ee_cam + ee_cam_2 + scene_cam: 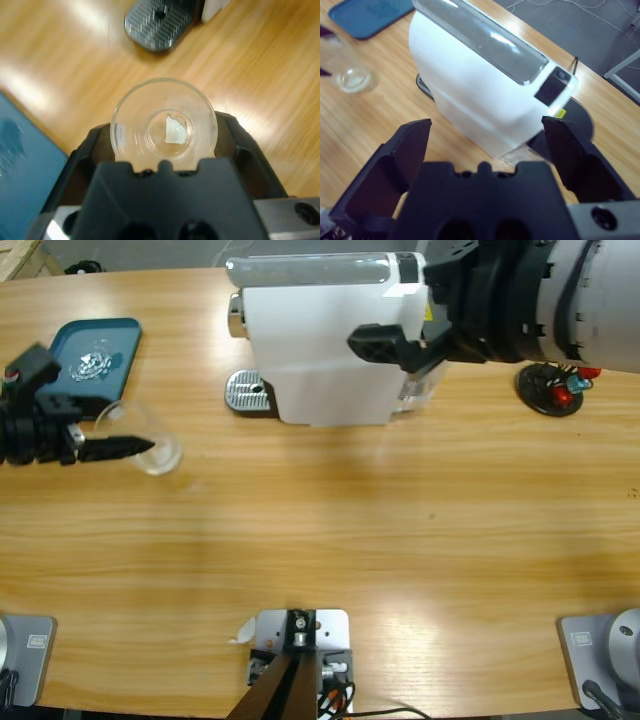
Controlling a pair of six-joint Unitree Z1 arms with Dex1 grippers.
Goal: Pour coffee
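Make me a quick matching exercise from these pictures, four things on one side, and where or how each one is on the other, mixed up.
Things:
1. glass cup
2. blue tray
3. coffee machine
4. right gripper

States:
A. open, jaws either side of the machine's end
B. white, standing at the table's far middle
C. between the left gripper's jaws
D. lying at the far left corner

Pairs: 1-C, 2-D, 3-B, 4-A

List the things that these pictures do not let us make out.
- Left end effector: in the left wrist view the glass cup covers its tips, so the grip is unclear.
- Coffee machine: its right end is behind the right arm in the high view.
- Blue tray: its small shiny contents are too small to name.
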